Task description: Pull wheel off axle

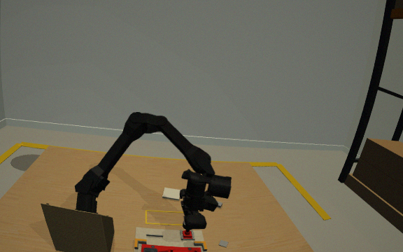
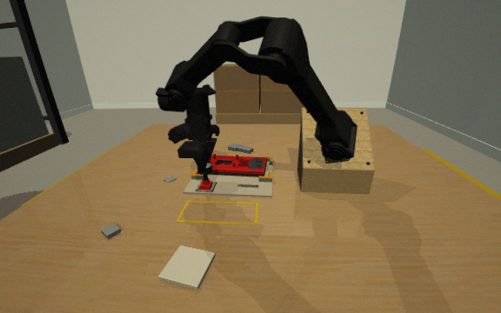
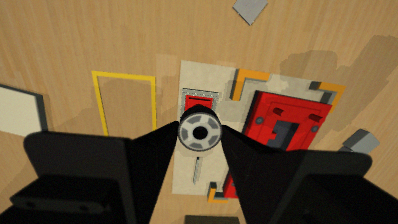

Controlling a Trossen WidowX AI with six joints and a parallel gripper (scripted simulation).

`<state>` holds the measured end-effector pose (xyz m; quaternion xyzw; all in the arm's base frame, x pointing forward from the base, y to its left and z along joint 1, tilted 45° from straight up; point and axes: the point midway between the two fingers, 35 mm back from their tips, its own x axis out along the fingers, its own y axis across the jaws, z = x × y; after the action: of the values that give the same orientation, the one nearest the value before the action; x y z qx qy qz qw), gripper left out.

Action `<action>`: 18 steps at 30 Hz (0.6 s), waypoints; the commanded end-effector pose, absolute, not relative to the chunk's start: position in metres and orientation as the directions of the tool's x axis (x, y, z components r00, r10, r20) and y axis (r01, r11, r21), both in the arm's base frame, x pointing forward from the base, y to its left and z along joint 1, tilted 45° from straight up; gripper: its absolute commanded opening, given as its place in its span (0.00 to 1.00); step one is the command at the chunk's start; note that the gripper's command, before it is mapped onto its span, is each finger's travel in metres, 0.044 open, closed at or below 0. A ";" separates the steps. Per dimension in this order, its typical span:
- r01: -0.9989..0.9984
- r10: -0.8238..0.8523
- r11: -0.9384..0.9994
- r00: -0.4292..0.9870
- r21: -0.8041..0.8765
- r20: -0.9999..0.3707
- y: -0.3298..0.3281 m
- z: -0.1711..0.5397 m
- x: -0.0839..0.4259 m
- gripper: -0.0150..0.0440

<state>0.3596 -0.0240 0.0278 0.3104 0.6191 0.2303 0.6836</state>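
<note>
My gripper (image 1: 187, 228) (image 2: 206, 169) (image 3: 199, 127) points down and is shut on the small grey-rimmed wheel (image 3: 210, 132), one finger on each side. The wheel is held level above the red axle base (image 1: 187, 236) (image 2: 206, 185) (image 3: 199, 102), which sits on the pale board. In the exterior view a short upright part shows between the base and the fingertips. The wheel's centre hole looks dark. Whether the wheel is fully clear of the axle tip cannot be told. The marked area, a yellow outline (image 1: 146, 217) (image 2: 257, 213) (image 3: 125, 75), lies beside the board and holds nothing.
The pale board (image 2: 226, 191) (image 3: 181, 175) also carries a red block (image 1: 173, 248) (image 2: 242, 167) (image 3: 255, 112) between orange corner brackets. A cream slab (image 1: 171, 193) (image 2: 187, 266) (image 3: 17, 111) and several small grey pieces lie around. A wooden box (image 1: 79, 229) (image 2: 335, 180) stands by the arm's base.
</note>
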 end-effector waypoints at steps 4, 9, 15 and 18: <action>0.063 0.696 0.705 0.132 0.707 -0.706 -0.027 0.031 0.360 0.25; 0.063 0.696 0.704 0.133 0.707 -0.706 -0.028 0.033 0.360 0.25; 0.064 0.696 0.704 0.133 0.707 -0.705 -0.029 0.034 0.360 0.25; 0.064 0.696 0.704 0.133 0.707 -0.705 -0.030 0.035 0.360 0.25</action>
<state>0.3584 -0.0283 0.0325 0.3119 0.6183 0.2299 0.6838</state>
